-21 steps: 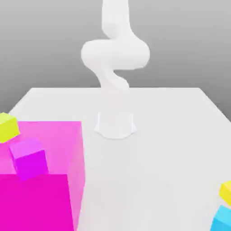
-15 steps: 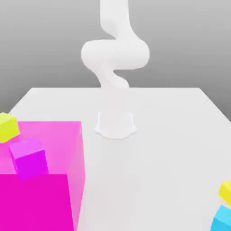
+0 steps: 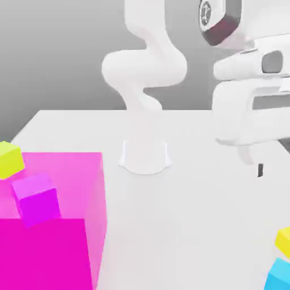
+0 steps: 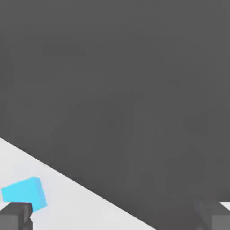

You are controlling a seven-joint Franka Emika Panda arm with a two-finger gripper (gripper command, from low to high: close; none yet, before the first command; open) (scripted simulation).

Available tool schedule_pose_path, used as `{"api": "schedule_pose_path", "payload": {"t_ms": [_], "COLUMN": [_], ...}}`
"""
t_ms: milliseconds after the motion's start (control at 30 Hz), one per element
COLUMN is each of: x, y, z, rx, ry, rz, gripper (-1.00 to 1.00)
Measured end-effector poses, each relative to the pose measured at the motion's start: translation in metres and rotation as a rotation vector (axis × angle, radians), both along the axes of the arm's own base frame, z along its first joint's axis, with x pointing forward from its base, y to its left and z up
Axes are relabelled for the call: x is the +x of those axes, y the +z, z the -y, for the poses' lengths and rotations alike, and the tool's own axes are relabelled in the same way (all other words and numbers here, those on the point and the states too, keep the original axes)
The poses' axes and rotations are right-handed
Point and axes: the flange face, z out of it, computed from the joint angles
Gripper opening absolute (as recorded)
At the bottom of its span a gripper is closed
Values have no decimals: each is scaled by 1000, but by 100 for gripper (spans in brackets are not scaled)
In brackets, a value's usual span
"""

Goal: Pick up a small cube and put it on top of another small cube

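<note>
Hand: our hand point(image 4: 115, 215) hangs above the tabletop point(image 3: 198, 187) on the exterior view's right, with nothing between its fingers point(image 4: 15, 215). In the hand view the two fingertips sit far apart at opposite sides, so we read them as spread wide and ready for a grasp.

Blue cube: the blue cube point(image 3: 278, 276) rests on the tabletop at the near corner on the exterior view's right. In the hand view it lies just beside one fingertip rather than between the two.

Yellow cube behind blue: a small yellow cube point(image 3: 282, 242) lies on the tabletop just behind the blue one.

Other cubes: a second yellow cube point(image 3: 9, 159) and a purple cube point(image 3: 36, 199) lie at the exterior view's left. A large magenta block point(image 3: 54, 226) stands beneath them.

Why the pose: we judge the hand is held high and wide so it can come down over a cube without knocking it.

Step in hand: we judge this the approach, with no cube grasped yet.

Next move calls for: centring the hand over the chosen cube, since the blue one lies off to one finger's side.

Risk: a descent from here could catch a cube's edge and push it toward the tabletop's rim.
</note>
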Motion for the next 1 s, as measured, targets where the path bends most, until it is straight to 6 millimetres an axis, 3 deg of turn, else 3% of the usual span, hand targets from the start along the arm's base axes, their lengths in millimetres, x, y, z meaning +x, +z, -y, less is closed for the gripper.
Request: {"api": "schedule_pose_path", "payload": {"t_ms": [133,300,433,467,700,833,1000], "x": [-3,-24,-30,-30,-31,-32,-112], "y": [-71,-161,-224,-237,-239,-189,-142], "z": [-29,-68,-76,-76,-76,-77,-129], "rx": [-33,-68,-74,-74,-74,-74,-90], "ry": [93,221,247,248,248,253,444], "rz": [-90,-203,-227,-228,-229,-229,-224], "gripper": [0,0,0,-100,-100,-100,-100]}}
